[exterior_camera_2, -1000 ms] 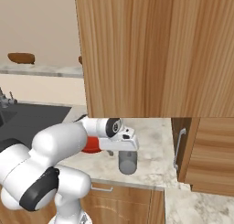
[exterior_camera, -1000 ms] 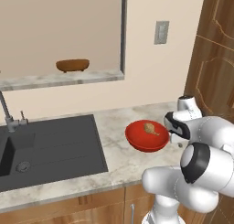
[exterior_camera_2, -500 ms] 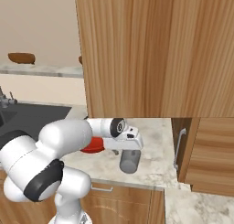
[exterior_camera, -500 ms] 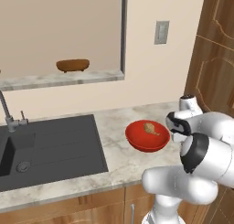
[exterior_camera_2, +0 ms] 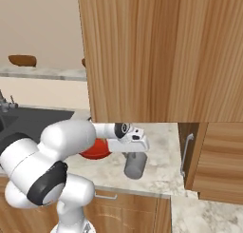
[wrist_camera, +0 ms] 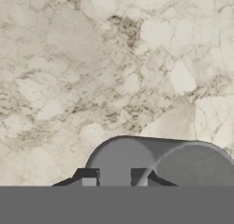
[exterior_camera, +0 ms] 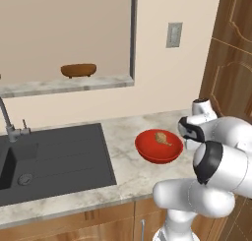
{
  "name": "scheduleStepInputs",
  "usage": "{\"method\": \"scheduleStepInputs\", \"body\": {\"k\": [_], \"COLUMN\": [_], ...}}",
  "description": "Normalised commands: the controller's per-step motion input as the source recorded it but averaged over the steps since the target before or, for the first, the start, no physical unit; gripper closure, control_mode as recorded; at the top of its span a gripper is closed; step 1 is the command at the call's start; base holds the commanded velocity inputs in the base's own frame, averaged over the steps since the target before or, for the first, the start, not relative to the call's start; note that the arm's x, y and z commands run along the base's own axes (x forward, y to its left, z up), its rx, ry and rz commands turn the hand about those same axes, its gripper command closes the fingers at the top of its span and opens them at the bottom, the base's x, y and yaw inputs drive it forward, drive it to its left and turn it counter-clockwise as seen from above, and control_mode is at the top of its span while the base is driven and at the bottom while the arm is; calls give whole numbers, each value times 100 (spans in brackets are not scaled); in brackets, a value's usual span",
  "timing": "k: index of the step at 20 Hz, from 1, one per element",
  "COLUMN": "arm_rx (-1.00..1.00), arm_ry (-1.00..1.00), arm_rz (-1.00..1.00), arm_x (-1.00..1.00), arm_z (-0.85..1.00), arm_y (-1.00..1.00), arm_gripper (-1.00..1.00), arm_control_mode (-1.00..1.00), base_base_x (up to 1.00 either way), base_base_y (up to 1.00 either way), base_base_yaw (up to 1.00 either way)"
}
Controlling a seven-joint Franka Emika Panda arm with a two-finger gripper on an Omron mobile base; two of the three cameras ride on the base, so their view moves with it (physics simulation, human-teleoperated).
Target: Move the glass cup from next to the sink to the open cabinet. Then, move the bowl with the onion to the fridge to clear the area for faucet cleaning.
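The fingers point(wrist_camera: 115, 178) stood nearly closed, pinching the wall of the glass cup point(exterior_camera_2: 135, 164). The glass cup hung tilted directly beneath the fingers, above the marble table point(exterior_camera_2: 159, 172). The red bowl point(exterior_camera: 159, 146) holding the onion point(exterior_camera: 162, 137) rested on the table just beside the fingers, toward the sink point(exterior_camera: 49, 159).

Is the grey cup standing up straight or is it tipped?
Tipped. In the right base view the glass cup leans under the gripper, and the hand view shows its open mouth turned sideways over the counter.
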Motion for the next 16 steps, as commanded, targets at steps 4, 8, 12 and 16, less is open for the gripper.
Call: {"method": "scheduleStepInputs", "body": {"k": [4, 8, 12, 16], "arm_rx": [-2, -16, -20, -16], "arm_ry": [-21, -24, -22, -21], "arm_rz": [6, 6, 8, 15], "arm_x": [-60, -24, -1, -28], "arm_z": [43, 96, 85, 57], "arm_y": [23, 78, 99, 80], "arm_gripper": [100, 100, 100, 100], "arm_control_mode": [-100, -100, -100, -100], "base_base_x": [0, 0, 0, 0], "base_base_y": [0, 0, 0, 0], "base_base_yaw": [0, 0, 0, 0]}}
